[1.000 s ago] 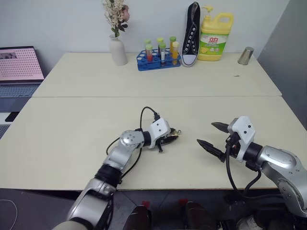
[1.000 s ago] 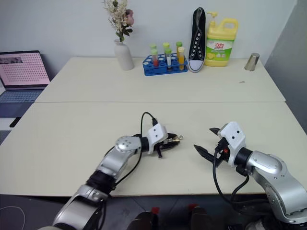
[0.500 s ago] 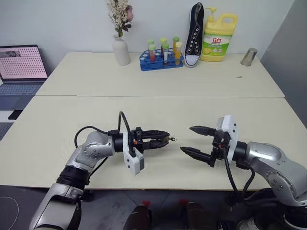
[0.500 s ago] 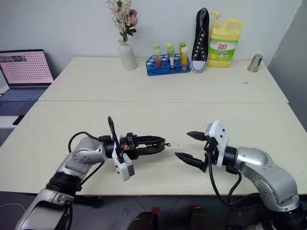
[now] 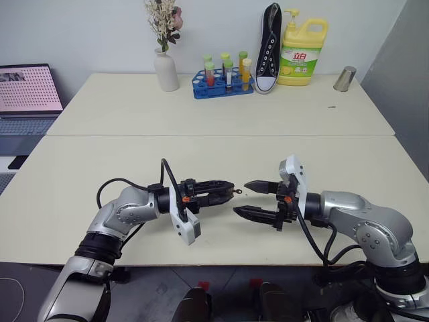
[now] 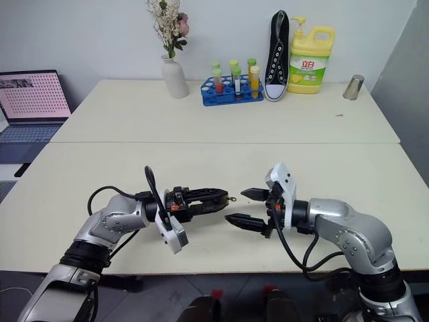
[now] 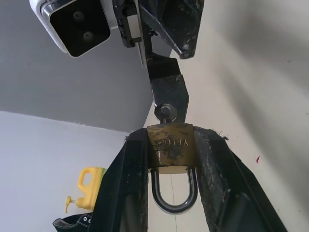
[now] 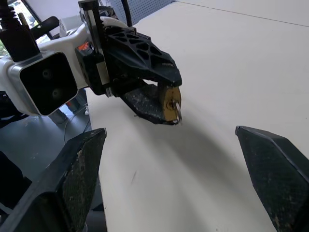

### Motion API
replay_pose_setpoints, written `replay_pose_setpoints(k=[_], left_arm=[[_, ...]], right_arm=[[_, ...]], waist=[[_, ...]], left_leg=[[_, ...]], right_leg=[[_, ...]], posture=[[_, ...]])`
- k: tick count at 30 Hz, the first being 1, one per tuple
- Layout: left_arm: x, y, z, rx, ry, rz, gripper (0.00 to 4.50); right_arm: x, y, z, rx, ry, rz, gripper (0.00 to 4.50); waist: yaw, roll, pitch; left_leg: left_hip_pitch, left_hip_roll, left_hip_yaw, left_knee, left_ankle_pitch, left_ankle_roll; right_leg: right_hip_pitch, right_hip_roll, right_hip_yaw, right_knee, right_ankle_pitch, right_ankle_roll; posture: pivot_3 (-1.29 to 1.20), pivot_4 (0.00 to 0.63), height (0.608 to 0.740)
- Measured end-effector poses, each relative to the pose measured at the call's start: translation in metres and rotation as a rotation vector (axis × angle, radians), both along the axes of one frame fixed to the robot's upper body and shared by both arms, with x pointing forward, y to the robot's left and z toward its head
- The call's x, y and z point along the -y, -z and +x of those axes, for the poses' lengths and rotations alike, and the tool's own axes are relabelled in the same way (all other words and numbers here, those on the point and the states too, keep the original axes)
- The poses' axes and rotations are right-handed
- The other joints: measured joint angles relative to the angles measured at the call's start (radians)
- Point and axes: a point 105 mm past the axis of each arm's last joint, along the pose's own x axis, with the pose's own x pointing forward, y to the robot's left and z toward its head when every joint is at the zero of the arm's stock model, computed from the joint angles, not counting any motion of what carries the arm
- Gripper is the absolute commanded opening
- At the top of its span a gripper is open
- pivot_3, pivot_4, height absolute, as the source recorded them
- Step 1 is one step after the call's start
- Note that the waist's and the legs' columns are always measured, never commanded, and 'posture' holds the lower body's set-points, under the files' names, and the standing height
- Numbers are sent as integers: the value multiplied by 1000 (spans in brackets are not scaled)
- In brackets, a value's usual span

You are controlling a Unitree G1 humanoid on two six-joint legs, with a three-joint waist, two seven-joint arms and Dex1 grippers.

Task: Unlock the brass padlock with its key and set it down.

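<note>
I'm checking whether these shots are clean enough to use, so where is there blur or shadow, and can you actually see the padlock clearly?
Left wrist view: the padlock is sharp between the left gripper fingers, key in place; the bottle behind is soft. Right wrist view: the right gripper fingers loom dark; a soft shadow lies on the table under the padlock. Left eye view: even light, padlock tiny.

Silver-grey arms, white wrist camera blocks, looping black cables, black-fingered left claw [image 5: 226, 192].
</note>
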Motion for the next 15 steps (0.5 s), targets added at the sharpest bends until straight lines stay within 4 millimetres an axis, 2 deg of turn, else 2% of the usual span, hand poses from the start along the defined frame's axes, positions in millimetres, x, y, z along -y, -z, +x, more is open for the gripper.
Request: replay_pose_setpoints(k=[3, 14, 15], left_arm=[[-1, 0, 0, -1, 0, 5, 970], [2, 2, -3, 2, 15, 24, 970], [2, 2, -4, 5, 17, 26, 970]], right_arm=[[-3, -3, 1, 2, -7, 9, 3949], [-4, -3, -1, -15, -24, 12, 32], [-3, -2, 0, -16, -21, 10, 2]], waist=[[0, 0, 0], [0, 0, 0], [0, 0, 0]], left_leg=[[0, 0, 0, 0, 0, 0], [0, 0, 0, 0, 0, 0], [0, 0, 0, 0, 0, 0]], right_leg=[[0, 0, 0, 0, 0, 0], [0, 0, 0, 0, 0, 0], [0, 0, 0, 0, 0, 0]], posture=[[0, 150, 740], [0, 150, 740], [0, 150, 740]])
